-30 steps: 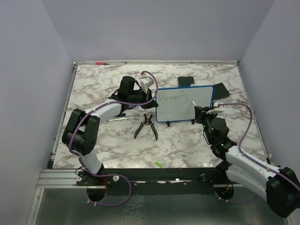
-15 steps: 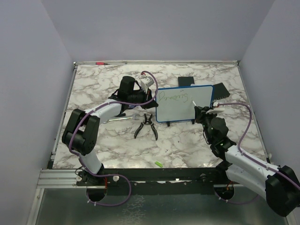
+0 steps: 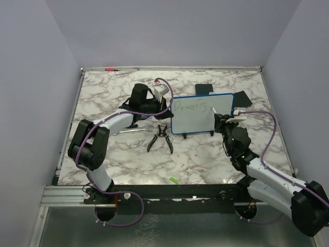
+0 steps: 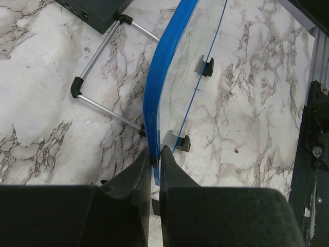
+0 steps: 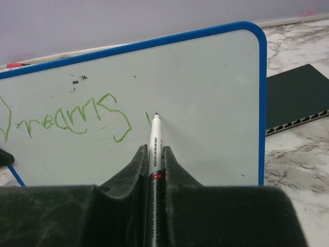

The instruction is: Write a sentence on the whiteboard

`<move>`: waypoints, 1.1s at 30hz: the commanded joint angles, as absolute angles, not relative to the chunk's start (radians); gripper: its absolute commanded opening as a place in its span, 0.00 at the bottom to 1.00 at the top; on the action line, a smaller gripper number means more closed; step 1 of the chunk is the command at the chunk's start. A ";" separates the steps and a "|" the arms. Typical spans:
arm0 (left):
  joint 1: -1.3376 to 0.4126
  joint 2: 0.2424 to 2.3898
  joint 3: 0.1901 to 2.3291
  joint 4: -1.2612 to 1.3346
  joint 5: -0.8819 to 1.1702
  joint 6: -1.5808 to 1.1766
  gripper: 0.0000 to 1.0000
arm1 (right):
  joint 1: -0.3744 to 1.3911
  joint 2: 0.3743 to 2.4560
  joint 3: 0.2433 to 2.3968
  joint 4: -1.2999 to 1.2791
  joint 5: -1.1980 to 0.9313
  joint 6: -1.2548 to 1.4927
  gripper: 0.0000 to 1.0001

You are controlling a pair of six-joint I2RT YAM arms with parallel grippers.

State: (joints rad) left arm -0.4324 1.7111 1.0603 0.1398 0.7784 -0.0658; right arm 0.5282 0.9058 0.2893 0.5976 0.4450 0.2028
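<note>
From above, we see the whiteboard [image 3: 202,113] standing upright on its small feet on the right half of the marble table [image 3: 113,154]. It is just right of the pliers [image 3: 160,138], and a black pad [image 3: 205,89] lies beyond its far side.

That view barely shows the left grip. Only the left wrist view shows the left gripper [image 4: 156,152] with its jaws drawn narrow, pinching the blue frame at the board's left edge. It also shows thin metal rods [image 4: 100,54] on the table behind the board.

The right wrist view shows the right gripper [image 5: 152,150] with its jaws clamped on a white marker [image 5: 154,135]. The marker's tip is at the board face, at the top of a short green stroke.

The green writing [image 5: 67,121] there reads roughly "Dreams", left of the tip. From above it is only a thin scrawl along the board's upper left.
</note>
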 commanded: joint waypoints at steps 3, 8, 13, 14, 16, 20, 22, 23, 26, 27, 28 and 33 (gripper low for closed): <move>-0.445 1.715 1.065 0.088 0.739 -0.034 0.00 | 0.523 0.903 0.319 0.613 0.484 0.170 0.01; -0.445 1.715 1.065 0.088 0.739 -0.034 0.00 | 0.523 0.907 0.311 0.604 0.484 0.184 0.01; -0.446 1.714 1.065 0.089 0.739 -0.034 0.00 | 0.522 0.901 0.285 0.575 0.482 0.224 0.01; -0.445 1.714 1.065 0.088 0.739 -0.034 0.00 | 0.522 0.899 0.278 0.573 0.482 0.232 0.01; -0.445 1.714 1.065 0.089 0.739 -0.034 0.00 | 0.522 0.897 0.266 0.564 0.482 0.244 0.01; -0.446 1.713 1.065 0.087 0.739 -0.034 0.00 | 0.523 0.888 0.253 0.556 0.493 0.254 0.01; -0.446 1.713 1.064 0.088 0.739 -0.034 0.00 | 0.523 0.887 0.252 0.548 0.499 0.257 0.01; -0.446 1.713 1.065 0.088 0.738 -0.034 0.00 | 0.522 0.887 0.251 0.548 0.501 0.256 0.01; -0.446 1.713 1.065 0.088 0.739 -0.034 0.00 | 0.522 0.888 0.250 0.550 0.504 0.257 0.01; -0.446 1.713 1.065 0.088 0.739 -0.034 0.00 | 0.523 0.890 0.251 0.552 0.504 0.256 0.01; -0.445 1.712 1.065 0.087 0.739 -0.034 0.00 | 0.522 0.891 0.255 0.554 0.505 0.254 0.01; -0.446 1.713 1.065 0.089 0.739 -0.034 0.00 | 0.523 0.899 0.277 0.567 0.510 0.233 0.01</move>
